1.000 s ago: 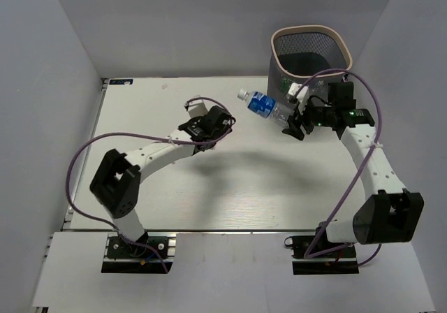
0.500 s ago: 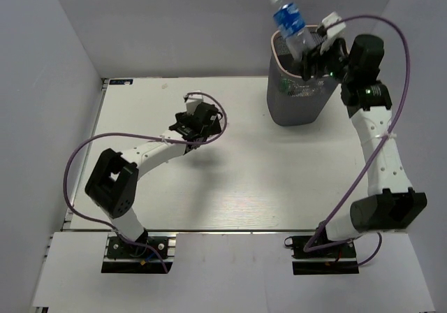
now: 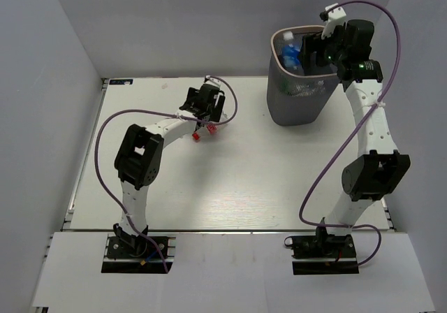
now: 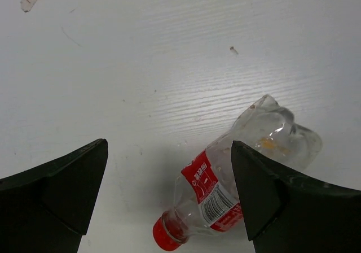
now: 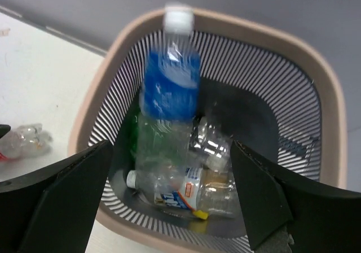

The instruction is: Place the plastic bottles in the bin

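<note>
Right arm reaches up and back, the right gripper [image 3: 314, 47] over the bin [image 5: 330, 100], jaws spread wide and empty. The blue bottle [image 5: 169, 83] — blurred — is upright in the bin's mouth, cap up, touching neither finger; other bottles [image 5: 186, 193] lie on the bin floor. Left arm stretches forward, the left gripper [image 4: 169, 157] above the white table [image 4: 141, 66], jaws wide. The red bottle [image 4: 225, 179] lies flat beneath it — cap lower left, dented base upper right in the wrist view. Grey walls [image 3: 174, 26] enclose the table.
</note>
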You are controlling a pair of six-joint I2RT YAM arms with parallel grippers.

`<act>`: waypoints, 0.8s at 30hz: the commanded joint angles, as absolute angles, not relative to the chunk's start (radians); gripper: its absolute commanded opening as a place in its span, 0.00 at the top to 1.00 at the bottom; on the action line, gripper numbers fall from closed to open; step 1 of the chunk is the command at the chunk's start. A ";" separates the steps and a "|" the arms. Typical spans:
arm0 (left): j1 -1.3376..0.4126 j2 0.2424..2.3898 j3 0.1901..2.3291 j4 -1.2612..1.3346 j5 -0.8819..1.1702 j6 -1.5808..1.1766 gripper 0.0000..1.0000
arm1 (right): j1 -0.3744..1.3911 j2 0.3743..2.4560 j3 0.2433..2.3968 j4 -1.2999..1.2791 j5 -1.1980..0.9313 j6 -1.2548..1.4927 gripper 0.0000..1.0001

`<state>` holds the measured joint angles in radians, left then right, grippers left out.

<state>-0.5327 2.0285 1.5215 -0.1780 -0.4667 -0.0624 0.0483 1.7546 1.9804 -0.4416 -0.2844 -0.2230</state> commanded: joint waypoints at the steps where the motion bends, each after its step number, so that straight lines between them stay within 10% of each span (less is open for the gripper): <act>1: -0.540 2.032 1.580 -0.196 -0.405 0.064 0.00 | 0.023 1.695 1.930 -0.417 -0.298 -0.198 0.10; 17: -0.531 1.953 1.520 -0.253 -0.091 0.083 0.00 | -0.038 1.551 1.705 -0.368 -0.353 -0.178 0.10; 24: -0.572 1.855 1.896 -0.925 -0.340 -0.557 0.00 | -0.038 1.479 1.588 -0.374 -0.434 -0.276 0.10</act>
